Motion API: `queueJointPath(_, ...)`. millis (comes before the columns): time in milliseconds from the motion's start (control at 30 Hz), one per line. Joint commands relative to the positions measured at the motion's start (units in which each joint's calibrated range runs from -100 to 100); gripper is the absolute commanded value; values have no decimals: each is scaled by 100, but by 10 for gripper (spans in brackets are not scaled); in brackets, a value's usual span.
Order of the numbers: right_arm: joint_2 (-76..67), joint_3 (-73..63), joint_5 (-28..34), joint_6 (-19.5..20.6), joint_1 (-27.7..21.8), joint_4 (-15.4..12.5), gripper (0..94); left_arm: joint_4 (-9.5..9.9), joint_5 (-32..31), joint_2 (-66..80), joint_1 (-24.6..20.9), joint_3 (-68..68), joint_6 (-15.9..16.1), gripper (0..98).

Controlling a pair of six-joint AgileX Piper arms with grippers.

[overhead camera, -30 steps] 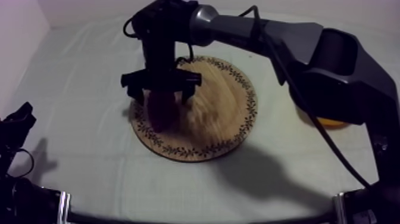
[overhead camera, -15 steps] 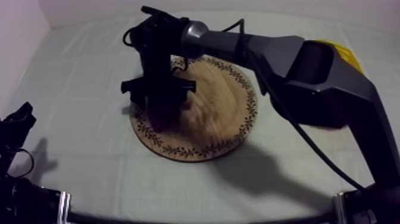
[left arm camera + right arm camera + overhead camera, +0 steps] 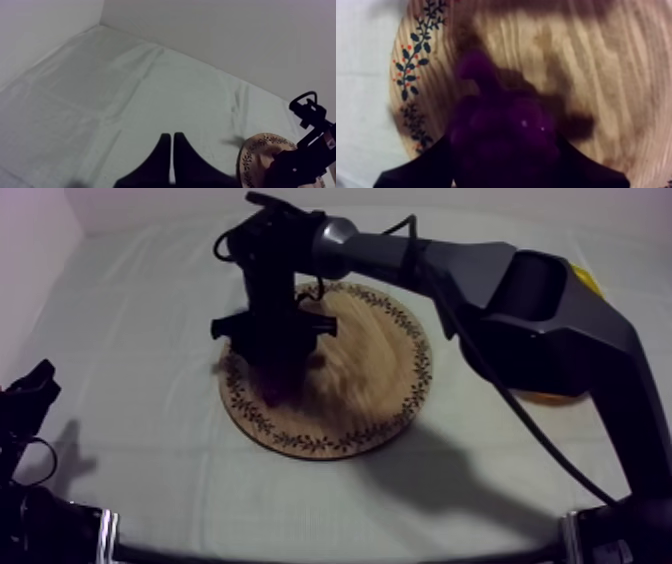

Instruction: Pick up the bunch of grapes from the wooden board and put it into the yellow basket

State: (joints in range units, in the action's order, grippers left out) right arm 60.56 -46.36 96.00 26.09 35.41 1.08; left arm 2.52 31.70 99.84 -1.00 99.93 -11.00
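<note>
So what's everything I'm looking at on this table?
cloth: one, grey-white, covering the table.
board: one, round, wooden with a patterned rim, mid-table.
grapes: one bunch, purple, over the board near its rim, between the right fingers.
basket: one, yellow, at the right arm's side of the table, partly behind that arm.
right arm: one, grey and black, reaching over the board.
right fingers: two, black, shut on the grapes.
left fingers: two, black, shut together on nothing, over bare cloth.
</note>
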Motion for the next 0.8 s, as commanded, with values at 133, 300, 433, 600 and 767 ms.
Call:
queueJointPath(133, -768, 137, 6, -55, -1, -83, 307, -1, -1, -2, 2, -4, -1, 0)
queueJointPath(300, -1484, 220, 51, -136, -24, -108, 311, -1, -1, -2, 2, -4, -1, 0)
queueJointPath(433, -2038, 202, 75, -216, -59, -128, 311, -1, -1, -2, 2, -4, -1, 0)
queueJointPath(600, -2626, 244, 99, -300, -98, -121, 309, -1, -1, -2, 2, -4, -1, 0)
queueJointPath(767, -3038, 558, 102, -362, -105, -42, 310, -1, -1, -2, 2, -4, -1, 0)
